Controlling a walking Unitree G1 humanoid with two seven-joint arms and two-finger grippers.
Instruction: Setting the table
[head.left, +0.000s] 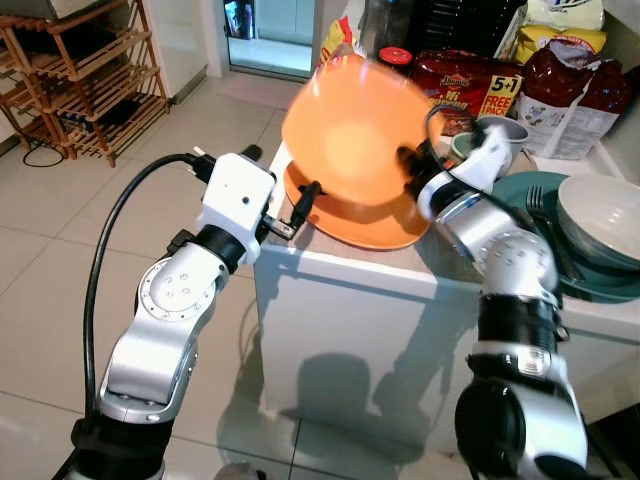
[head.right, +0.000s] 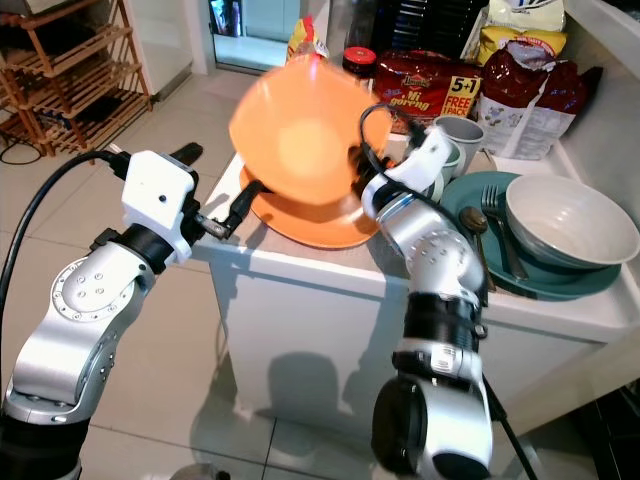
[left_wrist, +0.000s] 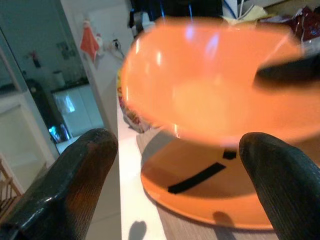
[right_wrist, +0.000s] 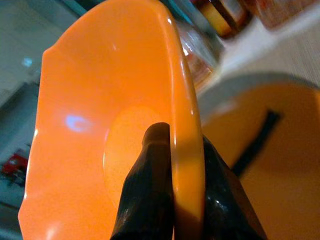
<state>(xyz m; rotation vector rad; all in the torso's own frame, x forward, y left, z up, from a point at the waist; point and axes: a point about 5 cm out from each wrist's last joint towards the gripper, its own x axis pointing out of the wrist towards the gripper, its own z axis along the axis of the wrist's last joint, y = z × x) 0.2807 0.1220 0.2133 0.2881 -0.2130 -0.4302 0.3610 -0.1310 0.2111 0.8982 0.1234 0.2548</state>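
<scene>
Right gripper (right_wrist: 172, 175): fingers closed on the rim of an orange bowl (head.left: 355, 140), one finger inside the rim and one outside, as the right wrist view shows. The bowl is held up in the air, tilted so its hollow faces the camera, and is blurred.

Orange plate (head.left: 350, 225): lies flat on the white counter (head.left: 330, 270), directly below the held bowl and apart from it. A dark stripe marks its surface in the left wrist view.

Left gripper (head.left: 300, 205): just beside the near edge of the orange plate, at the counter's corner, pointing toward plate and bowl. Its two fingers (left_wrist: 82, 180) stand wide apart with nothing between them; the bowl hangs beyond and above their tips.

Teal plate (head.right: 565, 280): on the counter beyond the right arm's elbow, on the side away from the left gripper. It carries a pale ceramic bowl (head.right: 570, 220), a fork (head.right: 500, 235) and a spoon (head.right: 475, 225).

Mug (head.right: 460, 135): pale, just behind the right gripper's wrist, between the orange plate and the teal plate.

Food packets (head.left: 465, 85): red and white bags along the back of the counter, beyond the held bowl, with a red-lidded jar (head.left: 395, 55) beside them.

Wooden rack (head.left: 75, 80): on the tiled floor (head.left: 60, 230), well apart from the left arm, on its outer side.
</scene>
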